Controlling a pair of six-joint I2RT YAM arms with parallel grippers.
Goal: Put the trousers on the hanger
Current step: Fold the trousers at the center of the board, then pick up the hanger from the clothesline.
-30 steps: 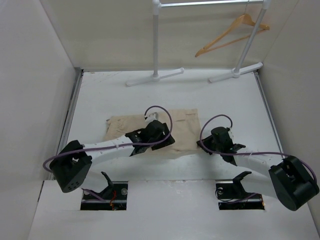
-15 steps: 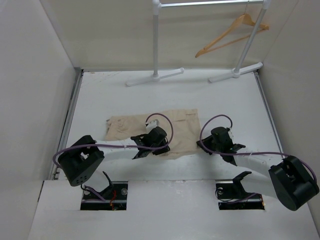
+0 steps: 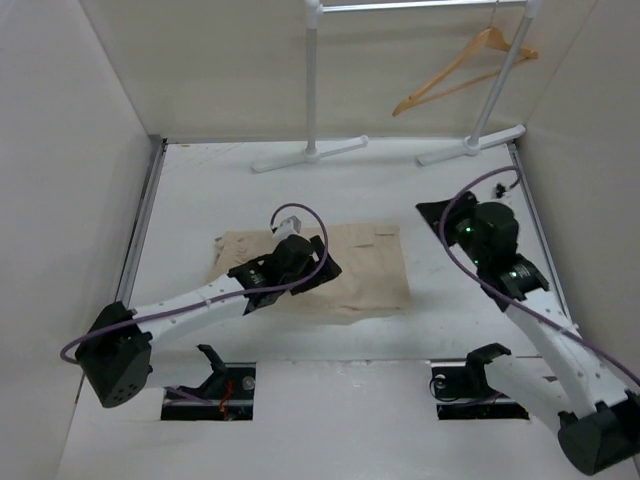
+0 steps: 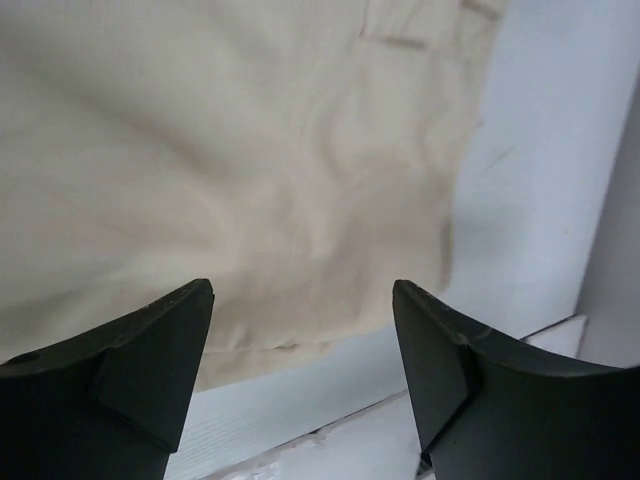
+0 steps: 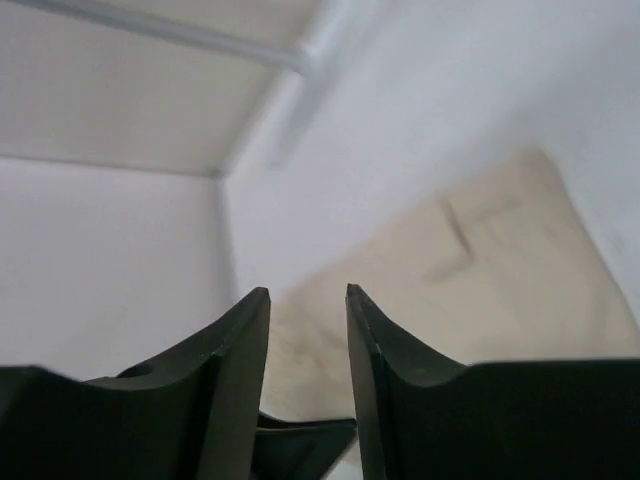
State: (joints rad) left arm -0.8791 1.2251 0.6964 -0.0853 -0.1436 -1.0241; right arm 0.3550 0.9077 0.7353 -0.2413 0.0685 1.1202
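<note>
The beige trousers (image 3: 360, 270) lie folded flat on the white table, mid-front. My left gripper (image 3: 312, 268) hovers over their left-middle part. In the left wrist view its jaws (image 4: 305, 300) stand wide open and empty above the cloth (image 4: 250, 150), close to its near hem. My right gripper (image 3: 435, 215) is raised off the table, right of the trousers. Its fingers (image 5: 306, 292) stand a narrow gap apart with nothing between them, looking out across the trousers (image 5: 480, 270). The wooden hanger (image 3: 465, 68) hangs on the rack at the back right, far from both grippers.
The white clothes rack (image 3: 313, 80) stands at the back, with its feet (image 3: 310, 152) on the table and its right pole (image 3: 505, 80) crossing the hanger. White walls enclose left, right and back. Two openings (image 3: 210, 385) sit in the near ledge.
My right arm has lifted up and back from the trousers' right edge. My left gripper has shifted only slightly over the cloth. The trousers' right end lies a little further right.
</note>
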